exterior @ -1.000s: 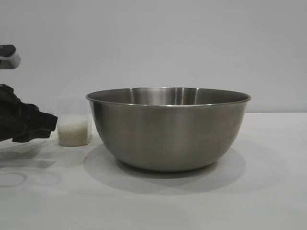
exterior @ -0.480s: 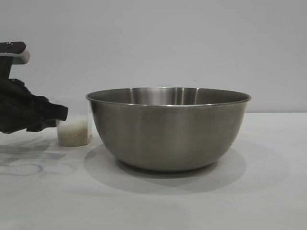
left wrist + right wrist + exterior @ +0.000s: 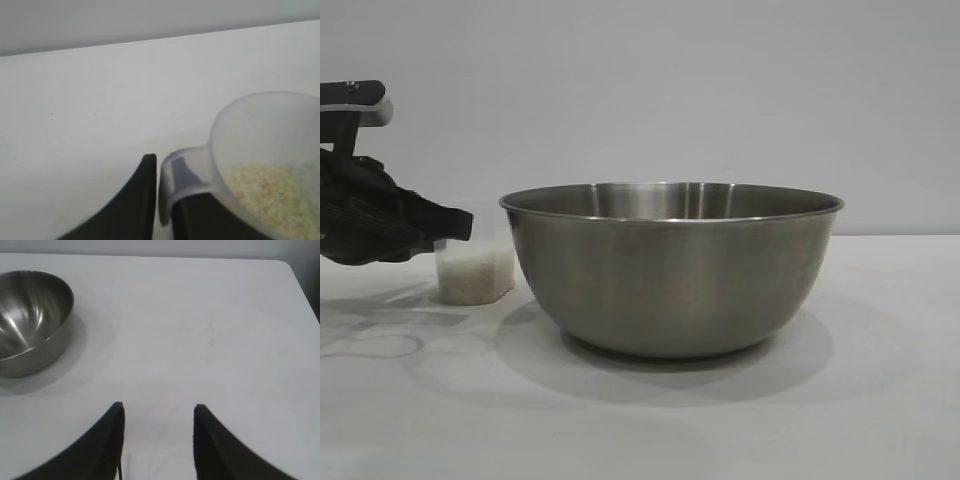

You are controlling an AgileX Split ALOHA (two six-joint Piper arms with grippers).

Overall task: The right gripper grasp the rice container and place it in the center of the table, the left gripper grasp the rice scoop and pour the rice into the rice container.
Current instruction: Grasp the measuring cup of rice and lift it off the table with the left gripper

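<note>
- Left gripper (image 3: 165,200): black pointed fingers pinched onto the translucent rice scoop (image 3: 475,270)'s loop handle, beside the brushed-steel rice container (image 3: 670,265).
- Right gripper (image 3: 157,440): parted, holding nothing, above the matte white table (image 3: 200,330).

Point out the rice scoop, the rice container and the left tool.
rice scoop (image 3: 475,275): exterior view, rice-filled lower wall.
rice container (image 3: 670,285): exterior view, front outer wall.
left tool (image 3: 163,200): left wrist view, between its fingertips.

The bowl (image 3: 670,265) sits mid-table (image 3: 880,400). The scoop (image 3: 475,272), with rice (image 3: 472,278) in it, stands just left of it, the left gripper (image 3: 455,225) at its handle.
</note>
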